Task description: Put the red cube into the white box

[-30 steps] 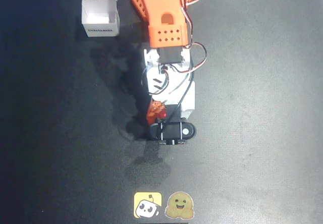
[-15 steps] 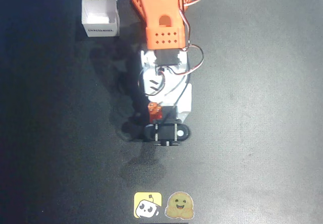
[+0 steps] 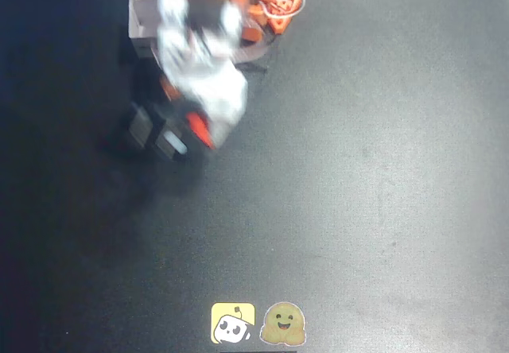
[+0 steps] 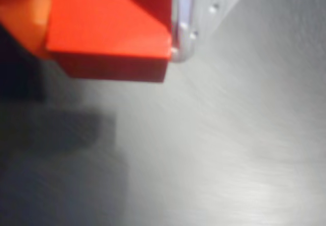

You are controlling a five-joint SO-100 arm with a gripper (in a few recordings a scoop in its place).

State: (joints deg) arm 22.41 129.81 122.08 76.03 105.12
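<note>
In the overhead view my arm is blurred with motion and leans toward the upper left. My gripper [image 3: 193, 133] hangs above the black table just below the white box [image 3: 141, 21], whose right part the arm hides. The red cube [image 3: 200, 128] shows as a small red patch at the gripper's tip. In the wrist view the red cube [image 4: 109, 30] fills the upper left, clamped between an orange finger [image 4: 20, 17] and a pale finger [image 4: 184, 20], lifted clear of the table. My gripper [image 4: 102, 12] is shut on it.
Two stickers lie at the table's near edge in the overhead view: a yellow one [image 3: 233, 323] and a tan smiling one [image 3: 284, 324]. The black table [image 3: 382, 170] stretches bare to the right and below the arm.
The arm has swung from the table's middle up and to the left toward the white box, carrying the red cube, and now covers part of the box.
</note>
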